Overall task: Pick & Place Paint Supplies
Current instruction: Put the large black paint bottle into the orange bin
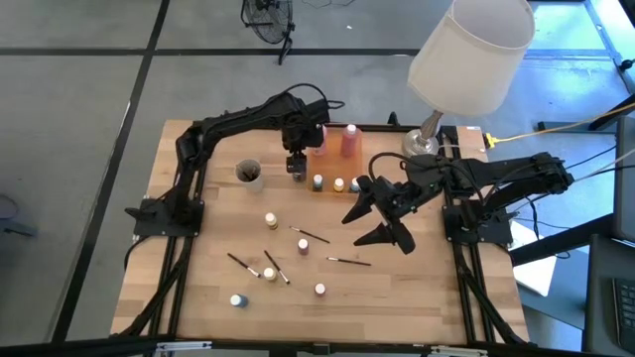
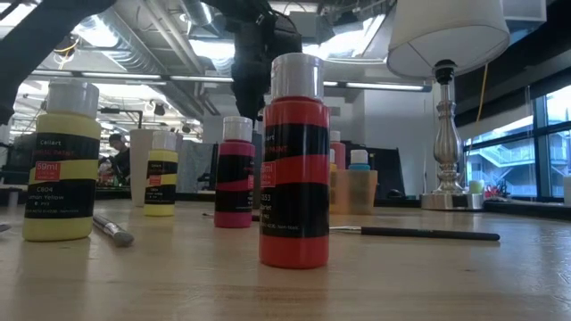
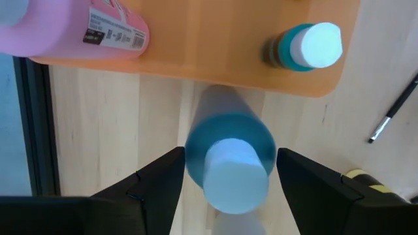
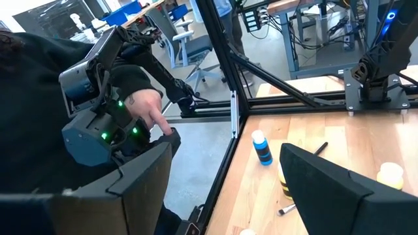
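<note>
The left tool (image 1: pixel 296 165) is held over the far part of the wooden tabletop (image 1: pixel 417 288), just to the left of an orange tray (image 3: pixel 215 62). In the left wrist view its two dark fingers (image 3: pixel 153 189) are seen standing on either side of a blue bottle with a white cap (image 3: pixel 230 163); a gap shows on both sides, so the tool is apart and the bottle is framed rather than clamped. The bottle is stood on the tabletop, just beside the tray's edge. On the tray a second blue bottle with a white cap (image 3: pixel 307 47) and a large pink bottle (image 3: pixel 78 26) are seen.

The right tool (image 1: pixel 382 213) is held above the right middle of the tabletop with its fingers spread wide and nothing between them. In the right wrist view a person's hand (image 4: pixel 147 108) is seen on a control device beyond the table edge.

The remaining paint supplies are scattered over the near half of the tabletop: small capped bottles (image 1: pixel 271 219) and thin dark brushes (image 1: pixel 310 235) are laid about, some close together. In the low view a red bottle (image 2: pixel 294 160) is stood nearest the camera, with a yellow bottle (image 2: pixel 61 160) to one side and a brush (image 2: pixel 415 233) lying flat behind. A white cup (image 1: pixel 248 174) is placed near the left arm, and a white-shaded lamp (image 1: pixel 471 50) is stood at the far right corner.
</note>
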